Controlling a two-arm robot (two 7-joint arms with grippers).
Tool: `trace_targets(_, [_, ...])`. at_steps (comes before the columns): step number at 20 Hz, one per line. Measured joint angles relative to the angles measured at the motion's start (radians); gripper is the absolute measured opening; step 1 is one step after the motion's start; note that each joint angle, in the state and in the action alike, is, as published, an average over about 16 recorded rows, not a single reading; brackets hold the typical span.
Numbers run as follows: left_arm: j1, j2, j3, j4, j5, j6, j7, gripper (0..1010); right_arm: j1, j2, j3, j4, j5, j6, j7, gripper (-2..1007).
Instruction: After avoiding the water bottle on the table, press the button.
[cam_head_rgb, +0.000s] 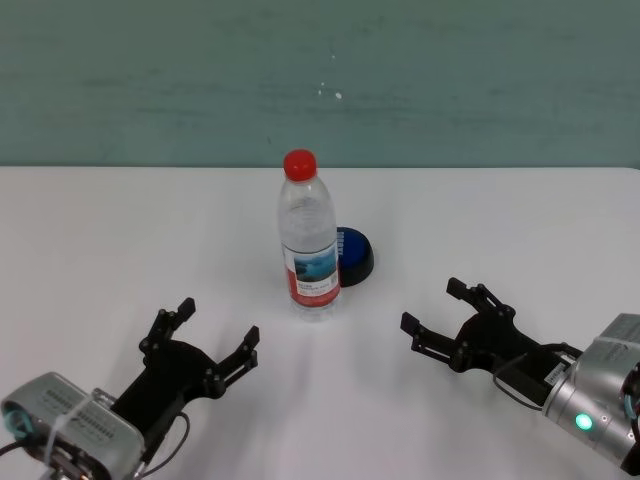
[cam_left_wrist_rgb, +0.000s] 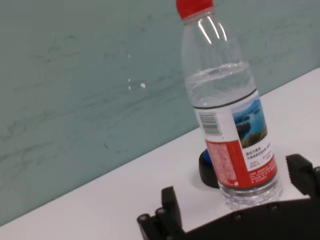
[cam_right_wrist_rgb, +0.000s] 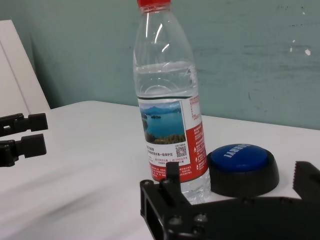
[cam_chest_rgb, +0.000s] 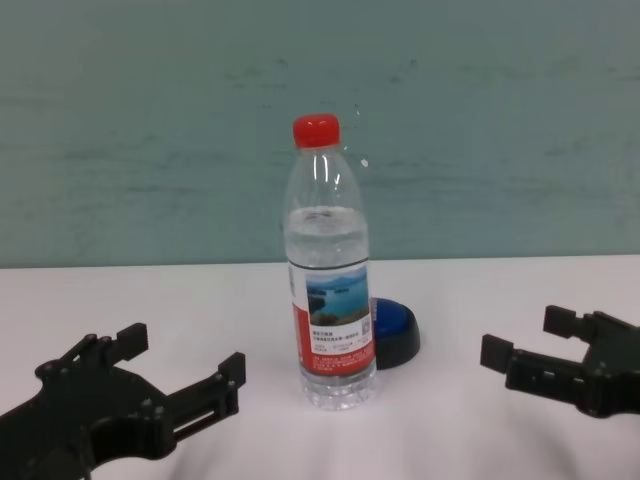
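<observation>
Here the water bottle (cam_head_rgb: 308, 238) stands upright near the middle of the white table (cam_head_rgb: 90, 240), with its red cap on top and the label with a lake picture turned toward the robot. The button (cam_head_rgb: 353, 252), a low blue dome on a black base, sits just behind the bottle, at about 2 o'clock from it in the head view. The bottle hides part of its left side. In the chest view the button shows low beside the foot of the bottle, and whether the two touch cannot be told.

The left gripper (cam_head_rgb: 217, 338) is over the near part of the table, at about 7 o'clock from the bottle and apart from it. Its two fingers are spread wide and nothing is between them. In the left wrist view the bottle rises close ahead, between the two black fingertips (cam_left_wrist_rgb: 171, 205).

The right gripper (cam_head_rgb: 435, 313) is at about 4 o'clock from the bottle, near the front right part of the table, and points toward the bottle and the button. Its fingers are also wide apart and hold nothing. In the right wrist view the bottle and the button stand side by side just ahead of it.
</observation>
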Motion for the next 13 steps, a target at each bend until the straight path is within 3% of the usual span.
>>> trace_targets(13, [0.000, 0.000, 0.000, 0.000, 0.000, 0.000, 0.000, 1000, 0.000, 0.000, 0.000, 0.000, 0.000, 0.000, 0.000, 1003])
